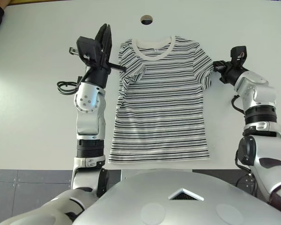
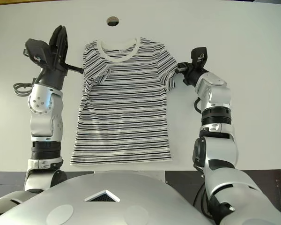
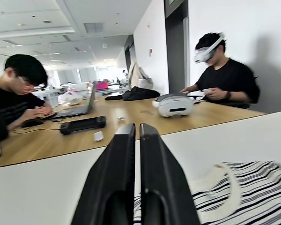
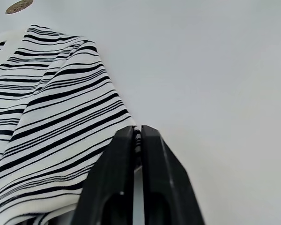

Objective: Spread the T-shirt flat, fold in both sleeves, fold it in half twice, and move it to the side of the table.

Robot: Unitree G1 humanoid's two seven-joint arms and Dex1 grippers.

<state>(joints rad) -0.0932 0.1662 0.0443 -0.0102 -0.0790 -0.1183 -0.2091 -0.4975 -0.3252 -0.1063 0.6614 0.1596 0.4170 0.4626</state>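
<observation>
Right end effector (image 4: 136, 131) grips T-shirt (image 1: 161, 103) sleeve; left end effector (image 3: 137, 129) closed; hole (image 1: 146, 19) beyond collar.

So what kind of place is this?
Likely an open-plan office or lab: a long wooden desk with a laptop, a panelled ceiling, beyond the white table holding the T-shirt.

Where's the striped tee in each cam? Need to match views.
Left eye view: black-and-white striped cotton T-shirt, centre of picture.
Right eye view, slightly left of centre.
Left wrist view, just past the shut left claw.
Right wrist view: its sleeve pinched in right claw.
Landmark: round hole in white table, beyond the collar.
</observation>
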